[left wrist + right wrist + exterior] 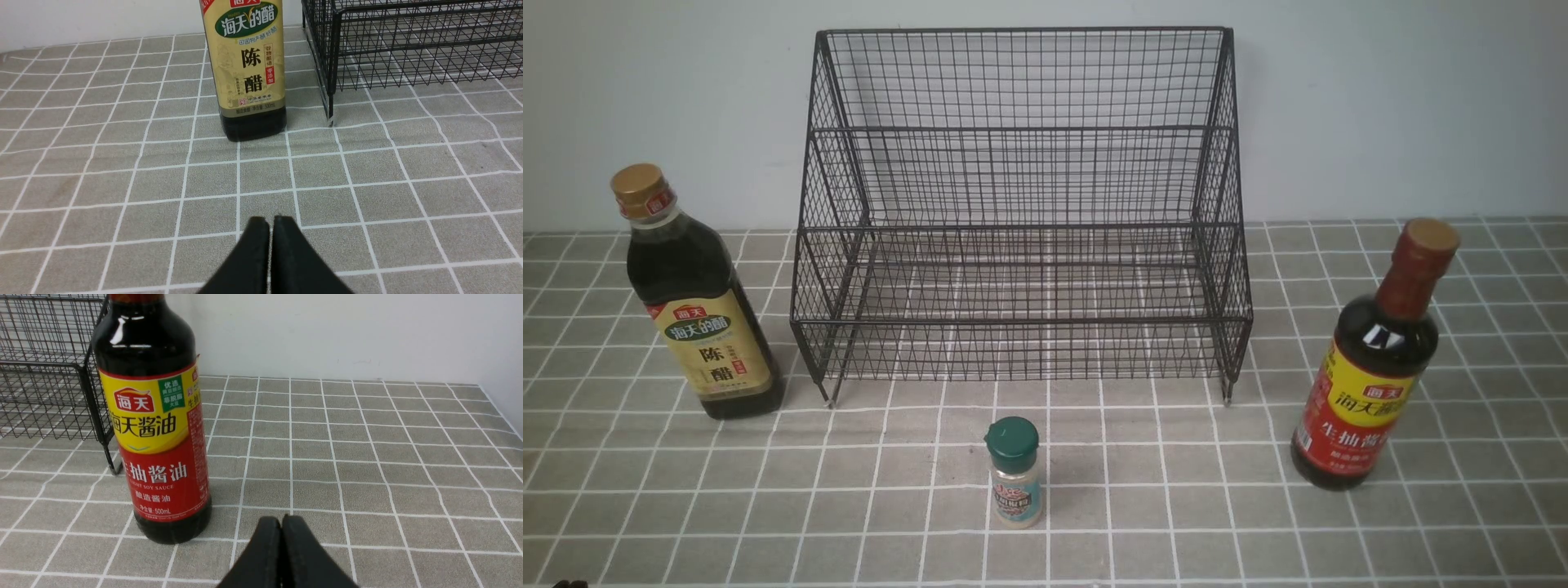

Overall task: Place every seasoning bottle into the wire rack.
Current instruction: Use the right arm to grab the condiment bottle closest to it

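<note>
Both clenched, fingertips together, with nothing between: left gripper (271, 218) and right gripper (283, 516). Both well clear of all 3 bottles, and pointed out over the checked cloth (1176, 457).

Ahead of the left gripper, apart from its tips: vinegar (719, 327), upright on the cloth, with a gold cap (639, 184) and a beige label (249, 57) facing back toward that gripper. Just beside the rack (1021, 322), on its left side, and outside the wire.

Ahead of the right gripper, apart from its tips, and off toward the rack side: soy (1364, 408), also upright on the cloth, with a brown-red neck (1409, 282) and a red-yellow label (155, 437) turned toward the gripper. Nearer to the robot than the rack, and to the right of it.

To the right of the left gripper and to the left of the right gripper: shaker (1016, 490), small and clear, under a green cap (1013, 443). Upright on the cloth, in front of the rack and apart from it.

Farther out from both grippers, between vinegar and soy: black wire rack, 2 stepped tiers, on short legs. Behind it, farthest from both: pale wall (1380, 98).
</note>
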